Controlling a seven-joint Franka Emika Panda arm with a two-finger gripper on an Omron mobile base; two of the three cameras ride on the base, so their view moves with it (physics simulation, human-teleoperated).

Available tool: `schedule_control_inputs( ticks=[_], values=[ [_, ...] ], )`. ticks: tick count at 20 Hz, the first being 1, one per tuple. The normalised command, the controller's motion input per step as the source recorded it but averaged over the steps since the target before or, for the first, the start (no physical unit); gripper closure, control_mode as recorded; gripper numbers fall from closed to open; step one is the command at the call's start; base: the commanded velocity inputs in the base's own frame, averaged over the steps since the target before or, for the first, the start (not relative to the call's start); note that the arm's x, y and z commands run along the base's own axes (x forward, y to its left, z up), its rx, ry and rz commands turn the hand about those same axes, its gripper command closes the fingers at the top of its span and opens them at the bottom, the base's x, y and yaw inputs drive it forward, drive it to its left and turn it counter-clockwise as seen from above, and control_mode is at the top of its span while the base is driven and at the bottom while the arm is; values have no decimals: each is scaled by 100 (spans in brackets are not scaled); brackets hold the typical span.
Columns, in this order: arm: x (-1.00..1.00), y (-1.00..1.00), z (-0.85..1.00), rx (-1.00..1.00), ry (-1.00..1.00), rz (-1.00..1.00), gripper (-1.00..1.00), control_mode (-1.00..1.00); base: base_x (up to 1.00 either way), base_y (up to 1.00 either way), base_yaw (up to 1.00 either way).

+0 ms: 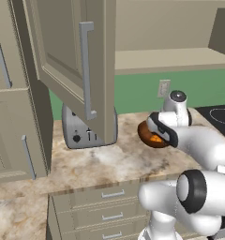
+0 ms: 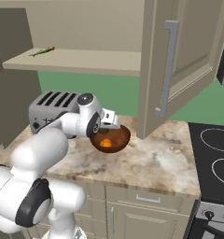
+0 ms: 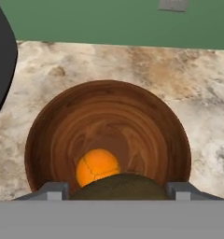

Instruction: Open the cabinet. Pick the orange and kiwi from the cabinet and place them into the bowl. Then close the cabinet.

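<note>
Right between my fingertips sits the kiwi (image 3: 121, 186), a dull brown-green lump wedged at the bottom of my hand view, so my pincer (image 3: 116, 190) is clamped on it, jaws held apart only by the fruit. Directly below and just ahead of it lies the orange (image 3: 97, 166), resting on the floor of the bowl (image 3: 62, 121), slightly to one side of where my kiwi hangs. That is the relation my next move turns on, I judge: the bowl's hollow is straight under the pincer, rim all around, so a plain release should drop the kiwi beside the orange, perhaps knocking against it. Beyond the bowl the marbled counter (image 3: 198, 93) runs out to the green wall. Farther off, behind and above my hand, the cabinet (image 2: 179, 60) stands with its door swung wide over the counter, the long silver handle (image 2: 166, 70) facing outward; closing it remains after the drop.
</note>
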Motion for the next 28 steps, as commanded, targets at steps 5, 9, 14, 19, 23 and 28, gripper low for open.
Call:
schedule_control_inputs(
  ticks=[5,9,14,19,23,28],
  values=[
    [6,-1,-11,0,-4,0,-100,-100,0,0,0],
    [0,0,0,0,-2,0,-100,-100,0,0,0],
    [0,0,7,0,-8,0,-100,-100,0,0,0],
    [-16,0,50,0,-12,0,-100,-100,0,0,0],
    [-85,0,86,0,-20,0,-100,-100,0,0,0],
    [-100,0,99,0,-25,0,-100,-100,0,0,0]
  ],
)
